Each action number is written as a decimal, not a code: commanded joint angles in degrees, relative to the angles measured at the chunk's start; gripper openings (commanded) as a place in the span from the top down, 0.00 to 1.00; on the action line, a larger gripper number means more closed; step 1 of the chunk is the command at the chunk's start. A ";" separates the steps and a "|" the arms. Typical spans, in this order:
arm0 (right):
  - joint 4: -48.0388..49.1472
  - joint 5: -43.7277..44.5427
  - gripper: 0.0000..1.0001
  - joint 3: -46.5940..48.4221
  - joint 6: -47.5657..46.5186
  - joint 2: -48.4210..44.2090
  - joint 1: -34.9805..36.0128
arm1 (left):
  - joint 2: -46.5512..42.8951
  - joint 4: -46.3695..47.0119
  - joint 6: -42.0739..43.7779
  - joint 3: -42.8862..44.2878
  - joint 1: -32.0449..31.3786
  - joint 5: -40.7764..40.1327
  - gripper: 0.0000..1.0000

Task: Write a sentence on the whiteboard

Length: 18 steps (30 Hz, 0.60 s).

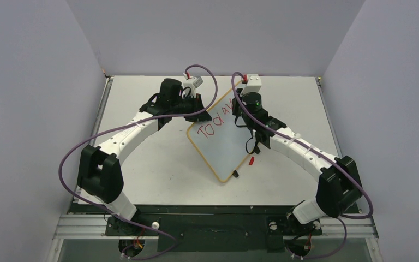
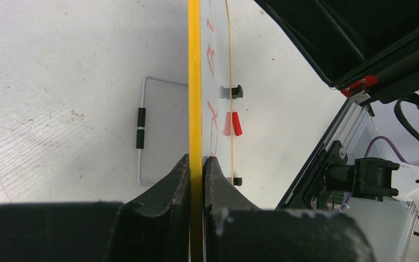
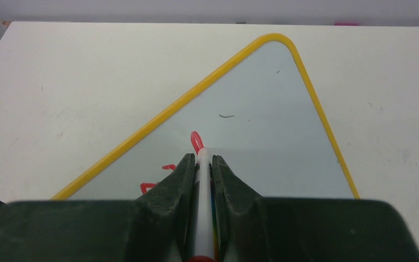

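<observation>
Pale grey walls close in a white table (image 1: pixel 153 164), and the whiteboard (image 1: pixel 225 150) lies skewed near its middle, between the two arms, with one corner pointing toward the bases. On the board's left edge the left gripper (image 2: pixel 196 164) is clamped on the yellow frame (image 2: pixel 195 82), one finger against each face, and the frame runs straight out from between them. The right gripper (image 3: pixel 203 164) hangs over the far part of the board, its fingers pinching a slim white marker pen (image 3: pixel 203 185) whose tip lies at a red loop on the surface. The sentence (image 1: pixel 211 124) reads roughly "TODAY" in red, its last letters close under the right arm. Two small black clips (image 2: pixel 238 91) sit on the opposite edge.
</observation>
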 commanded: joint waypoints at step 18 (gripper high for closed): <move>0.39 -3.29 1.00 -10.07 3.95 -4.76 1.81 | -0.28 -0.21 5.81 1.65 -0.84 -0.77 1.00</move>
